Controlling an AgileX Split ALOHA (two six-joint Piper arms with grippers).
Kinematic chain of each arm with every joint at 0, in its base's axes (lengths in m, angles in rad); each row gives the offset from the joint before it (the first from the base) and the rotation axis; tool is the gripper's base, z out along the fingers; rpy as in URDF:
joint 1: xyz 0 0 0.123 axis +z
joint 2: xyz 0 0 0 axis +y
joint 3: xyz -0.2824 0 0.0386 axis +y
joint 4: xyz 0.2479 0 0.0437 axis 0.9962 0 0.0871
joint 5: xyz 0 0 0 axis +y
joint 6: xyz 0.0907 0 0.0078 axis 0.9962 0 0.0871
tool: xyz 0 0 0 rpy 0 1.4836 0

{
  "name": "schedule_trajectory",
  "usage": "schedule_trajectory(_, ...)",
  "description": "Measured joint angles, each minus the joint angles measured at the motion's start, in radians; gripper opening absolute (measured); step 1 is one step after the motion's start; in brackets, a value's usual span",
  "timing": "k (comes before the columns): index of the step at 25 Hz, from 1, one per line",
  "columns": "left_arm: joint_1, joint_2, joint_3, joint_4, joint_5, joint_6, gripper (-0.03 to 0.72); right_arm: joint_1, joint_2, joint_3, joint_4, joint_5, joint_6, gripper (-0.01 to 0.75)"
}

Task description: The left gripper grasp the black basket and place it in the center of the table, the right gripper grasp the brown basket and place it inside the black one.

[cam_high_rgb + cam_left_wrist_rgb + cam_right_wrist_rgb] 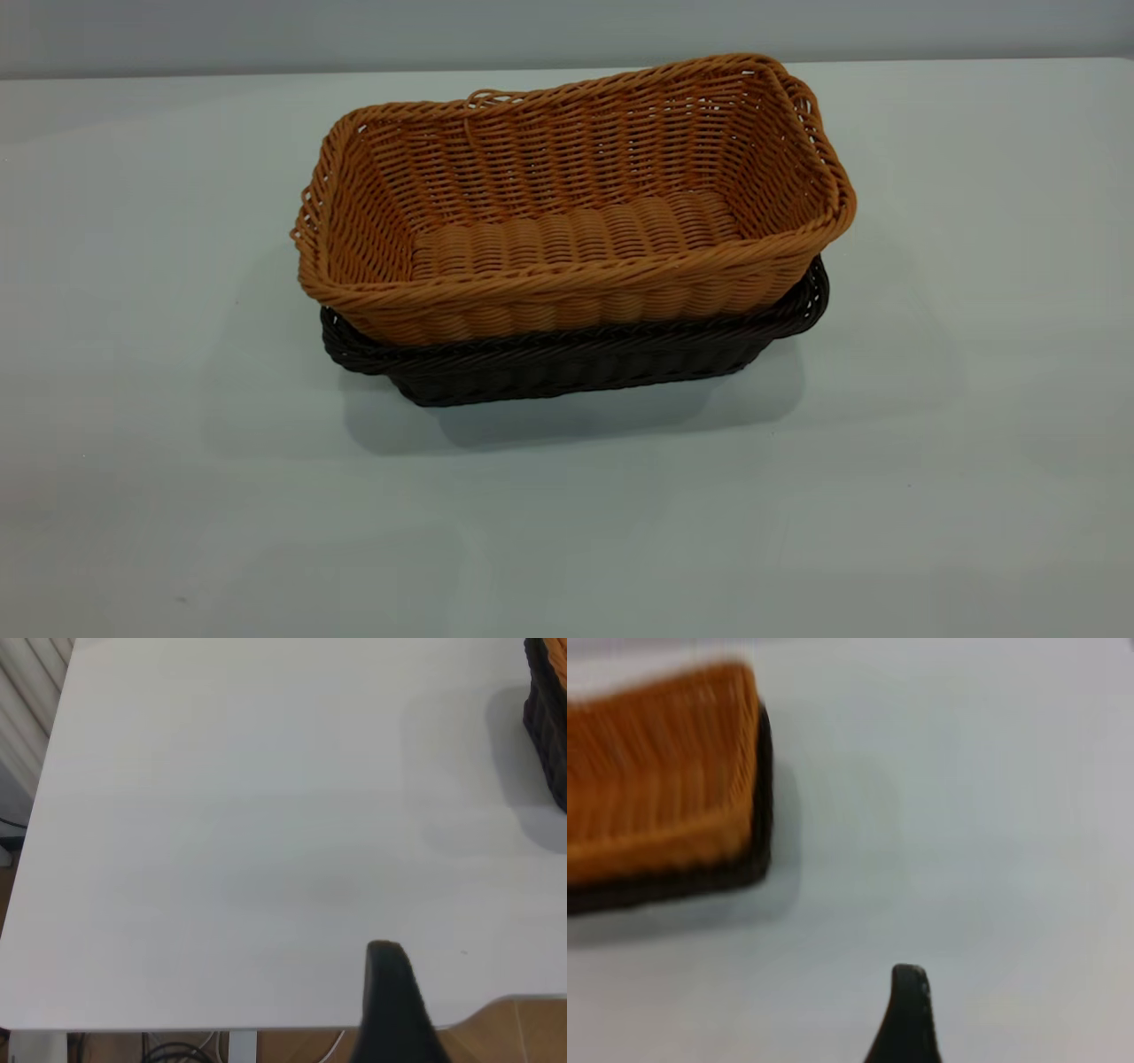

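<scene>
The brown basket (576, 204) sits nested inside the black basket (576, 363) in the middle of the white table (177, 443), tilted a little, with its right end higher. Neither gripper shows in the exterior view. In the left wrist view, one black finger (390, 992) of my left gripper hangs over the table's edge, far from the black basket's corner (549, 726), with no second finger beside it. In the right wrist view, one finger (908, 1010) of my right gripper hangs over bare table, apart from the nested baskets (656, 797). Both grippers are empty.
The table's edge (221, 1028) runs close to the left gripper, with floor and cables below it. A grey wall stands behind the table's far edge (567, 66).
</scene>
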Motion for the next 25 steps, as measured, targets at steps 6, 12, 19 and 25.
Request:
schedule_trajectory(6, 0.0, 0.0, 0.0, 0.001, -0.001, -0.001, 0.419, 0.0, -0.011, 0.0, 0.014, 0.008, 0.0, 0.537)
schedule_trajectory(12, 0.0, 0.0, 0.0, 0.003, -0.001, -0.002, 0.419, 0.0, -0.011, 0.0, 0.022, 0.008, 0.0, 0.503)
schedule_trajectory(19, 0.0, 0.0, 0.0, 0.003, -0.001, -0.003, 0.419, 0.0, -0.011, 0.0, 0.022, 0.008, 0.0, 0.456)
schedule_trajectory(25, 0.0, 0.0, 0.0, 0.003, -0.001, -0.003, 0.419, 0.0, -0.011, 0.0, 0.022, 0.008, 0.0, 0.416)
